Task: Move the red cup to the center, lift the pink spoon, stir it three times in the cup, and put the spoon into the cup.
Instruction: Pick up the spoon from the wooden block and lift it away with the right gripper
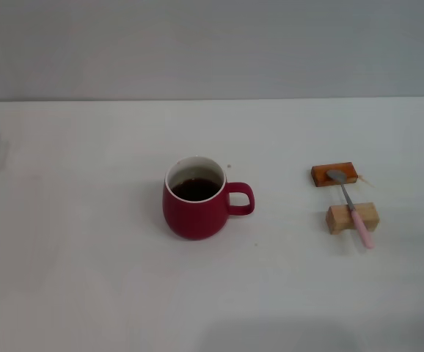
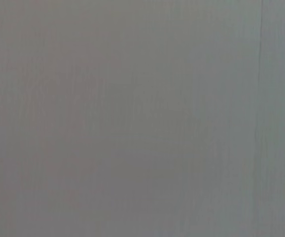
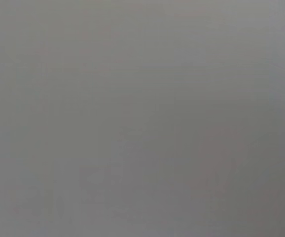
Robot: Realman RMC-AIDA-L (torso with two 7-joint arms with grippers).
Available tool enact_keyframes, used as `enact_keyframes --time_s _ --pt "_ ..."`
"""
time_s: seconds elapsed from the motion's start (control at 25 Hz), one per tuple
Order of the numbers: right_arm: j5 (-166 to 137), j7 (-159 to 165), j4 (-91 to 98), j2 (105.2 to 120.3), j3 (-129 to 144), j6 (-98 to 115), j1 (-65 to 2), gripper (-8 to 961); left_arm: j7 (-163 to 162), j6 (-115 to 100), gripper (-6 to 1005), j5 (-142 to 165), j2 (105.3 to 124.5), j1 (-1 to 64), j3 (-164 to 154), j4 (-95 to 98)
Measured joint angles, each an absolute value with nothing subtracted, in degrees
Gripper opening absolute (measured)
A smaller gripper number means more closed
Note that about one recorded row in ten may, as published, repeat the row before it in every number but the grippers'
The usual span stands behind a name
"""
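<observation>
The red cup [image 1: 194, 207] stood upright near the middle of the white counter [image 1: 87, 279], its loop handle pointing toward the robot's right and its white inside showing above a dark content. No brand, label or writing could be read on the cup or on anything else. Well apart from it, on the robot's right side of the counter, the pink spoon [image 1: 351, 205] lay propped across two small wooden blocks: its silver bowl rested on the orange-brown block [image 1: 334, 174], the farther of the two, and its neck crossed the tan block [image 1: 352, 218], the nearer one, with the pale pink handle reaching past that block toward the robot and ending just above the counter. The two blocks sat near each other but did not touch. A plain grey wall [image 1: 212, 48] rose behind the counter's far edge. Neither arm appeared in the head view, and both wrist views showed only a flat grey surface, the left one with a thin vertical seam; neither the left tool nor the right tool was in sight, so their state could not be told.
</observation>
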State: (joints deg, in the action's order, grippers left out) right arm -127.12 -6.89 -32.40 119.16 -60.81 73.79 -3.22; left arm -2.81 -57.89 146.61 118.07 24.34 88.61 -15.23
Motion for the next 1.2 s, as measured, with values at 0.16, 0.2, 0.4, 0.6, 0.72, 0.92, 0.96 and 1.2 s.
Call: enact_keyframes --time_s 0.16,0.2,0.4,0.6,0.72,0.92,0.96,1.2 --pt "-127.18 -16.57 -41.47 118.91 -55.65 70.93 1.44 668 -2.7 -57.67 765 146.61 118.08 24.59 88.8 -15.19" --pt "-127.19 -18.85 -43.61 118.81 -54.59 70.11 2.54 668 -2.7 -57.5 787 146.6 118.1 24.74 89.28 -15.13" --pt "-127.36 -24.68 -51.65 117.89 -51.03 65.02 6.95 667 -2.7 -57.52 852 146.59 118.11 24.66 89.37 -15.11" --pt "-129.49 -25.33 -56.45 116.87 -48.85 59.5 9.4 667 -2.7 -57.73 852 146.59 118.03 24.44 89.46 -15.11" --pt "-132.21 -25.23 -58.28 116.81 -47.86 55.61 10.73 667 -2.71 -57.87 852 146.6 117.98 24.26 89.54 -15.11" --pt "-133.23 -25.04 -58.21 116.56 -45.41 54.44 10.83 666 -2.7 -57.91 852 146.6 117.93 24.19 89.66 -14.99" --pt "-133.23 -25.04 -58.21 116.56 -45.41 54.44 10.83 666 -2.52 -57.91 852 146.6 117.9 24.15 89.71 -14.97" --pt "-133.27 -24.93 -57.35 116.08 -42.24 52.62 9.94 666 -2.1 -57.99 851 146.77 117.85 23.98 90.28 -14.94"
